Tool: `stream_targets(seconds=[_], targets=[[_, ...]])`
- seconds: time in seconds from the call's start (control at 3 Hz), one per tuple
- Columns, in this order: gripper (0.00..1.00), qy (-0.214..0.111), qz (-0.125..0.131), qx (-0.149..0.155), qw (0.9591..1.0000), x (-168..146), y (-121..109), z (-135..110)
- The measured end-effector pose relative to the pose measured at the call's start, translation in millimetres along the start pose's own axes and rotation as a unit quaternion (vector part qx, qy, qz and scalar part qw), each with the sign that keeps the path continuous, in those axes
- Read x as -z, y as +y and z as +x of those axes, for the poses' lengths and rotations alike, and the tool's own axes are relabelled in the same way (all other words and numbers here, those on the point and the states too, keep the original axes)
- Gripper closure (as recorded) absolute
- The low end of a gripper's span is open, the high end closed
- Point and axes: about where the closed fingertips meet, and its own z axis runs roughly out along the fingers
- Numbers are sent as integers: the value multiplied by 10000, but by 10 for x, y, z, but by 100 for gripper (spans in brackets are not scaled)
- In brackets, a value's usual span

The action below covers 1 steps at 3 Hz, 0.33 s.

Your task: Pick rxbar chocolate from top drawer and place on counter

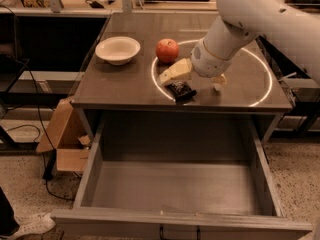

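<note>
The rxbar chocolate (pixel 181 90), a small black wrapper, lies flat on the counter (pixel 120 86) near its front edge, on the left arc of the white circle (pixel 264 86). My gripper (pixel 196 79) hangs just above it and stands open. One cream finger (pixel 175 73) is beside the bar's left end, and the other points down to its right. The bar rests free of both. The top drawer (pixel 180 218) is pulled wide open below the counter, and its grey inside shows nothing in it.
A red apple (pixel 167 50) sits just behind the gripper, and a white bowl (pixel 118 49) is at the counter's left. My white arm (pixel 260 14) crosses the counter's right side. A cardboard box (pixel 64 136) and cables lie on the floor left of the drawer.
</note>
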Motion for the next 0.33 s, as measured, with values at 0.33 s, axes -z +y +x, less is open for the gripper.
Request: stream_targets(seconds=[0.33], targets=[[0,0,0,0,10000,0,0,0]])
